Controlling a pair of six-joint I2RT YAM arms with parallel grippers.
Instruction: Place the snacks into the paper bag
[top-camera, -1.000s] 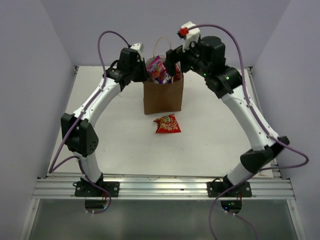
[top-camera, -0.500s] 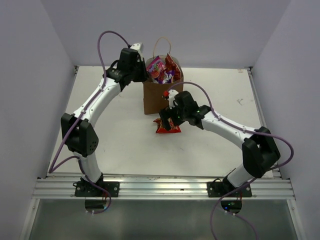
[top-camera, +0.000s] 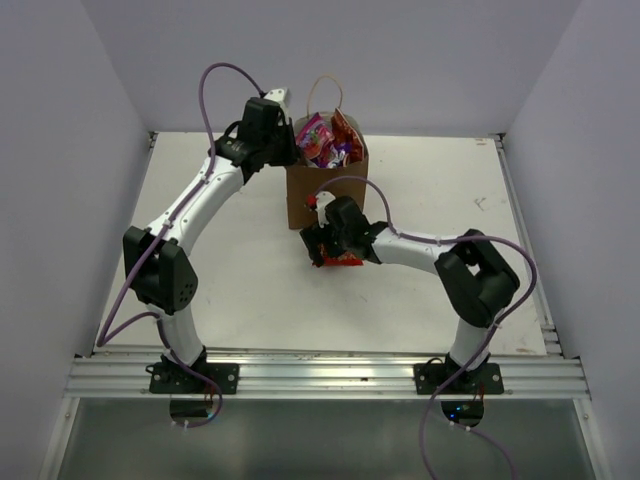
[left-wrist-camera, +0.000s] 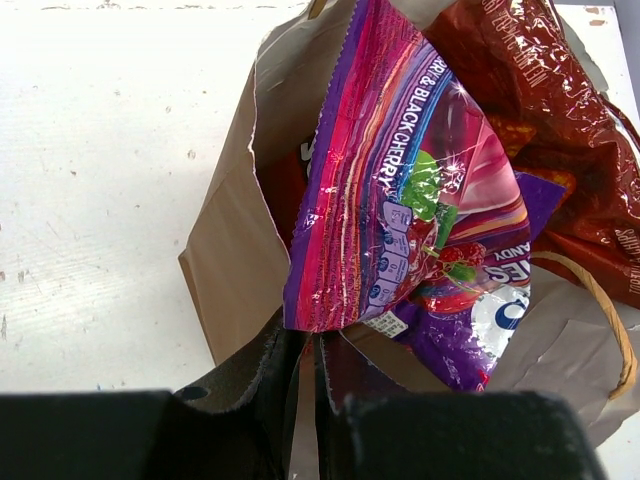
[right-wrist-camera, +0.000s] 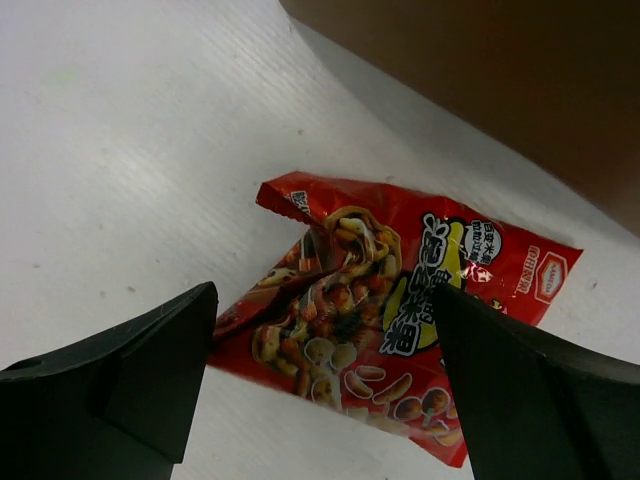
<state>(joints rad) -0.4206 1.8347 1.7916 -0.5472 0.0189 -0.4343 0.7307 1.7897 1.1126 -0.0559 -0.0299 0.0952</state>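
Under the wide-open right claw (right-wrist-camera: 322, 300): small red-orange crinkly packet (right-wrist-camera: 410, 310), apparently the last one unbagged. Just beyond the left claw (left-wrist-camera: 310, 350), pinching the upright brown kraft paper bag (left-wrist-camera: 225, 250) by its rim: purple-pink glossy packet (left-wrist-camera: 400, 190) and large orange-red glossy packet (left-wrist-camera: 560, 120), bagged.

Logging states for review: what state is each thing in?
paper bag: upright, mouth open.
purple-pink packet: in bag, sticking out.
Doritos bag: in bag, sticking out.
small red packet: on table, outside bag.
left tool: shut on paper bag's rim.
right tool: open, straddling small red packet.
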